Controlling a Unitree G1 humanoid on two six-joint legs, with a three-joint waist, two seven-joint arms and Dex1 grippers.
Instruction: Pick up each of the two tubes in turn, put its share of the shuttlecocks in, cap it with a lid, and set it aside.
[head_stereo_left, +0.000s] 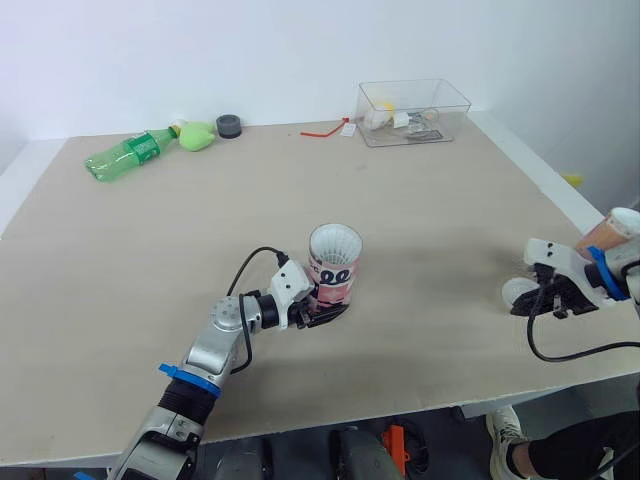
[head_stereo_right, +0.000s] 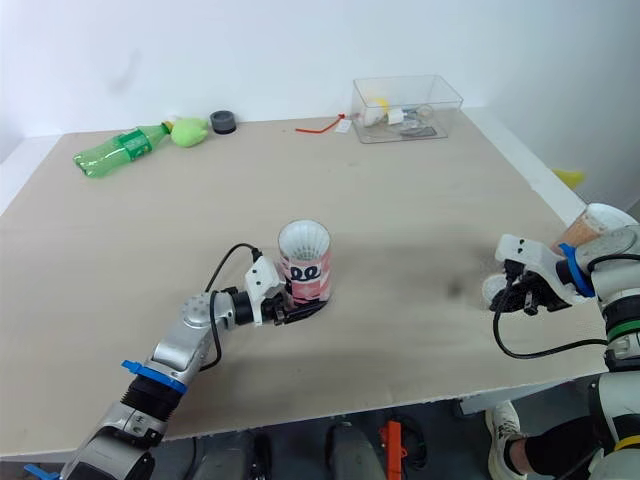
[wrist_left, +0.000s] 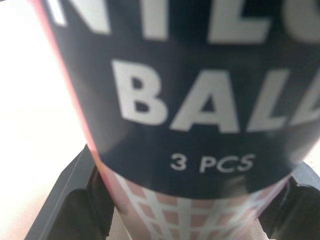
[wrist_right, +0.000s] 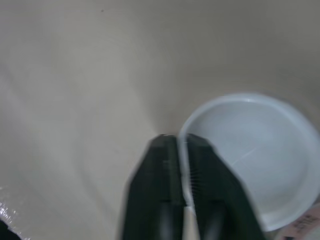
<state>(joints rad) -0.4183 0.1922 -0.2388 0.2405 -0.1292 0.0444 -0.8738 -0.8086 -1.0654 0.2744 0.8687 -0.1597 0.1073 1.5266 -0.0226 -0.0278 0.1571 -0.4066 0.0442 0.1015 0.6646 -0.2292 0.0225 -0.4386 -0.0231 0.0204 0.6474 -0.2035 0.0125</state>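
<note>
A pink and black tube (head_stereo_left: 333, 268) stands upright in the middle of the table, with the white skirt of a shuttlecock (head_stereo_left: 335, 243) showing in its open top. My left gripper (head_stereo_left: 322, 312) is shut on the tube's lower part; the left wrist view has the tube's label (wrist_left: 200, 100) close up between the fingers (wrist_left: 70, 200). At the table's right edge lies a white lid (wrist_right: 250, 160), open side up. My right gripper (wrist_right: 182, 145) is shut on the lid's rim. A second pinkish tube (head_stereo_left: 612, 230) stands just behind the right arm.
A green plastic bottle (head_stereo_left: 128, 155), a green object (head_stereo_left: 197, 136) and a small black ring (head_stereo_left: 229, 126) lie along the far left edge. A clear plastic box (head_stereo_left: 412, 112) with small items stands at the back right, with a red tie (head_stereo_left: 325, 130) beside it.
</note>
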